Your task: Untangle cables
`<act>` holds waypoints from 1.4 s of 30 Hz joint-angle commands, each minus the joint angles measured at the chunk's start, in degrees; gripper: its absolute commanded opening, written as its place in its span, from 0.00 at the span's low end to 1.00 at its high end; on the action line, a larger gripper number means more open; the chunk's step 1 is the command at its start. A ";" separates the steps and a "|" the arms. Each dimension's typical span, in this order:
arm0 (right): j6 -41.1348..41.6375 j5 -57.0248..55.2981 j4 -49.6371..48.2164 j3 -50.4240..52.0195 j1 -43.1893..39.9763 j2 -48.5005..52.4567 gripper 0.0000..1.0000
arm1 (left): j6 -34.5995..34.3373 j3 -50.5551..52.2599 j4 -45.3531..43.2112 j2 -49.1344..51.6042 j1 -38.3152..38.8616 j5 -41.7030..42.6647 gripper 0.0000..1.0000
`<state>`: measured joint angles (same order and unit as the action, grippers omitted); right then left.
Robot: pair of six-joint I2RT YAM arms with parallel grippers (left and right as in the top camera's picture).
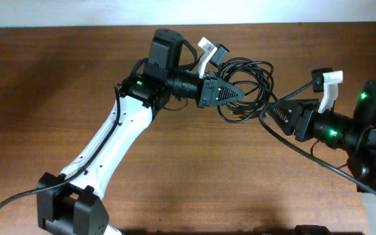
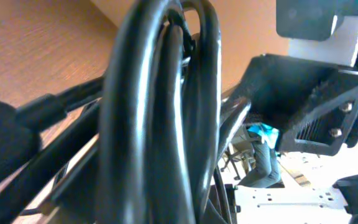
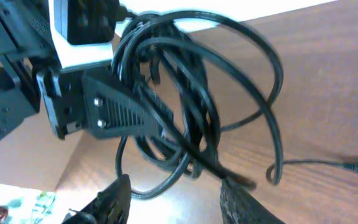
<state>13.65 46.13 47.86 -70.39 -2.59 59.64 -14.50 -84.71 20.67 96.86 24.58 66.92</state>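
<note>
Grips thin black tangled cables (image 1: 267, 83) with left gripper (image 1: 239, 93) near far edge of brown wooden table (image 1: 44, 98); holds right gripper (image 1: 271, 113) released alongside; open room leftward.

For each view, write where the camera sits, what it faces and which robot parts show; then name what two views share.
Overhead: above the table, facing down; left arm and right arm show.
Left wrist: hard against the cables, right gripper beyond; own fingers unclear.
Right wrist: faces the cables and left gripper; own fingers at bottom edge.
Shared: all see the cables.
</note>
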 commanded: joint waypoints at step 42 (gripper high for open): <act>-13.44 -9.11 4.70 -0.83 -0.04 1.73 0.04 | -9.81 -0.63 4.74 -1.42 5.07 -13.97 0.00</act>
<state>0.82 36.93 50.76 -70.39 -2.59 62.04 -17.91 -84.71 26.06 96.86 31.79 59.05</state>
